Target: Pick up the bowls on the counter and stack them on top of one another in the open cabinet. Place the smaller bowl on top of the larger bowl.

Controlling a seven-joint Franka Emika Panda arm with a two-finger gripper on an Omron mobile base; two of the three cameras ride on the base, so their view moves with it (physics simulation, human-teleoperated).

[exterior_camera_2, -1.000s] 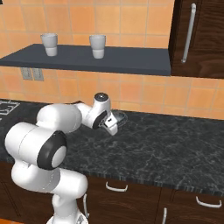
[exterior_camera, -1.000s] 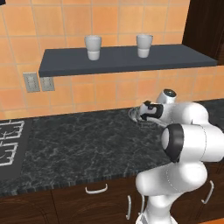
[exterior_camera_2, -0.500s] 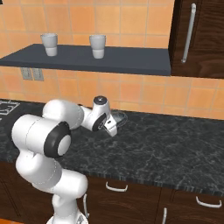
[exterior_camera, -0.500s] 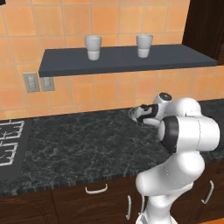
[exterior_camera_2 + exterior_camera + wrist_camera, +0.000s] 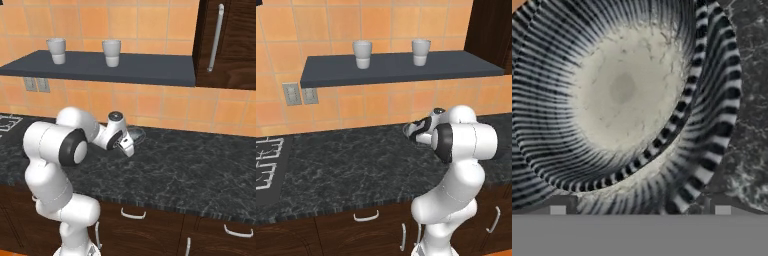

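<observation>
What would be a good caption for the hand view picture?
Hand camera looking straight down into a striped bowl with a pale speckled centre, on the black marbled counter.

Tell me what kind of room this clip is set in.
A rendered kitchen, by the look of it: a black marble-veined counter over dark drawers, an orange tiled wall, a stove grate at the counter's end, and white cups on a slate-blue shelf.

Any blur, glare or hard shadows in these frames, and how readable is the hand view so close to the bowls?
Left base view: soft, even lighting, no glare; no hard shadows on the tiles. Right base view: equally flat; the gripper is small and coarse against the counter. Hand view: the bowls crowd the frame, the ribbed striping looks smeared, and the fingertips are barely visible at the bottom.
</observation>
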